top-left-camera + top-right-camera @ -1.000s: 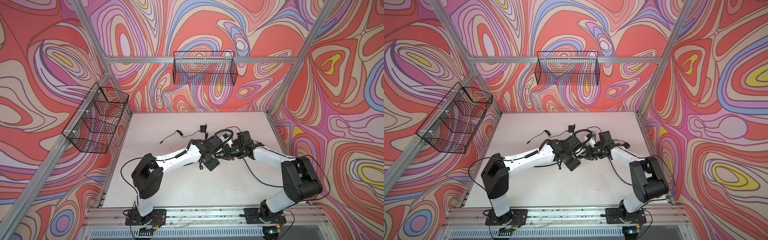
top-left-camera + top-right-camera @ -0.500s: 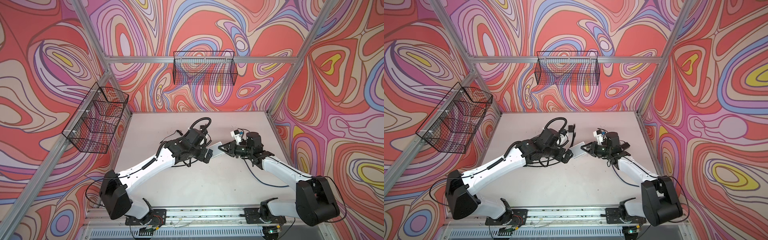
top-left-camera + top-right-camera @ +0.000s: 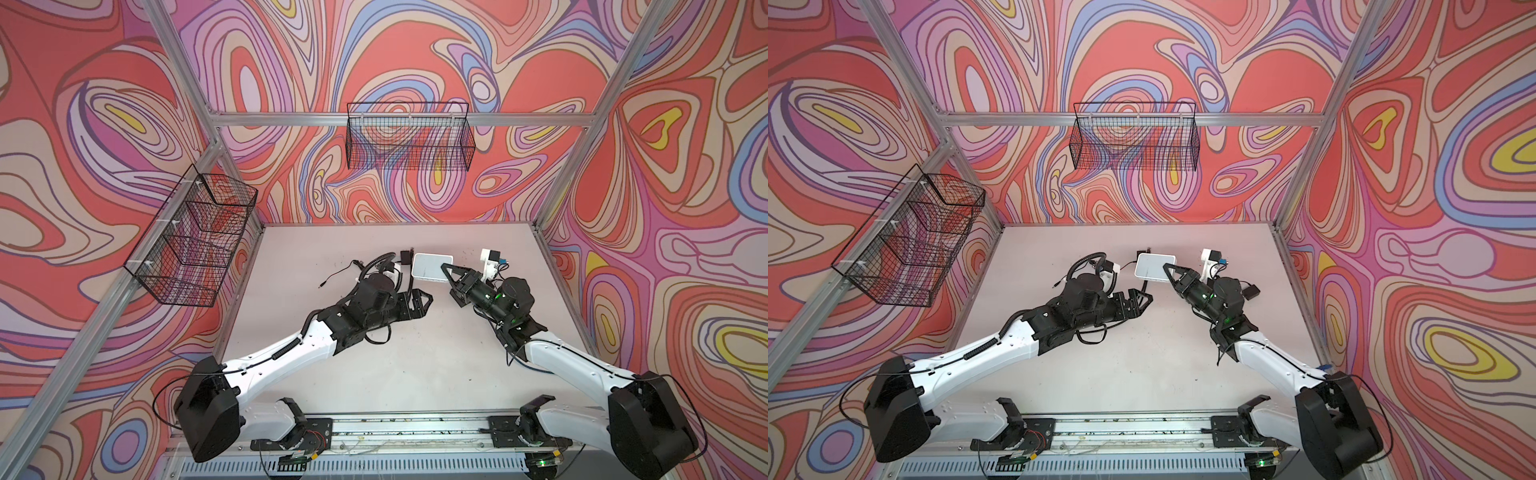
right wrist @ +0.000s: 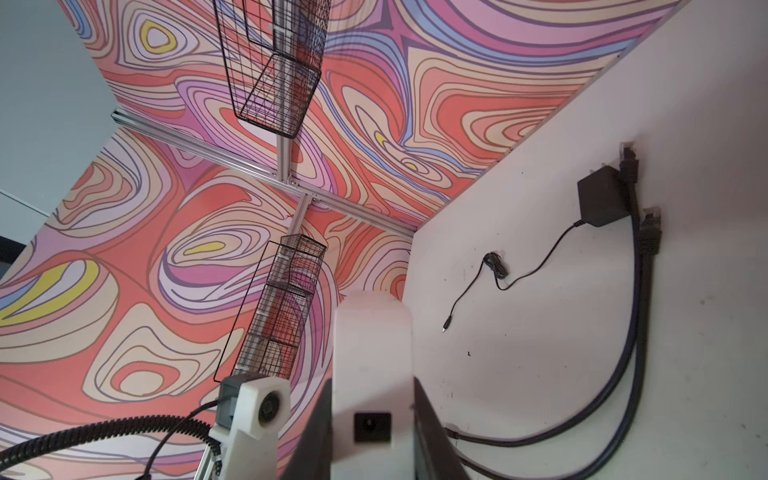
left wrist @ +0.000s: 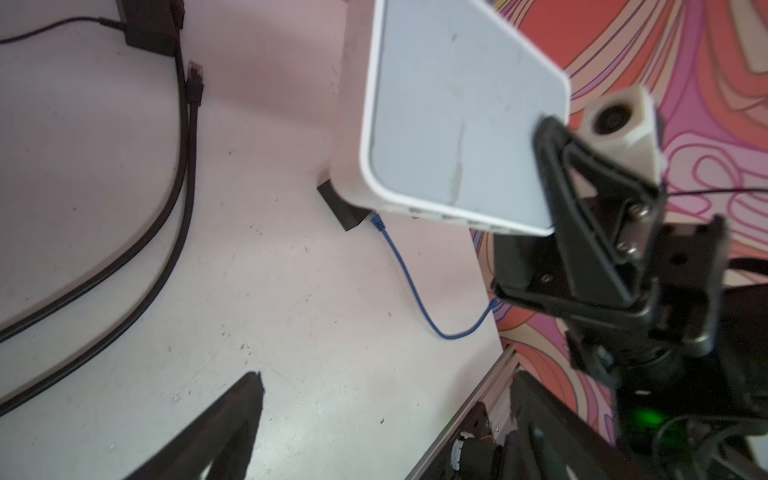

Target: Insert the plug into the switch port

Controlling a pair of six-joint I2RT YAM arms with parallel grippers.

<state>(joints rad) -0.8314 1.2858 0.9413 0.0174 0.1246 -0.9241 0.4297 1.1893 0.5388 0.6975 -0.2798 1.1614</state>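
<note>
Right claw (image 3: 446, 272) is clamped on the white switch (image 3: 430, 268), your grip at its 4 o'clock corner, and the switch is tilted up off the bench (image 3: 415, 365). Your plug (image 5: 195, 81) lies on the bench at the switch's 9 o'clock, beside the black adapter (image 3: 405, 254). Left claw (image 3: 424, 300) gapes wide and empty at the switch's 6 o'clock.

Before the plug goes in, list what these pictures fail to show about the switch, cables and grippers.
Ports of the switch: blurred and edge-on in the left wrist view; both top views show only its top face.
Plugs of the black cable: too small to make out in both top views.
Left gripper: cut off by the bottom edge of its wrist view.
Blue cable: far end hidden behind the right gripper in the left wrist view.
</note>
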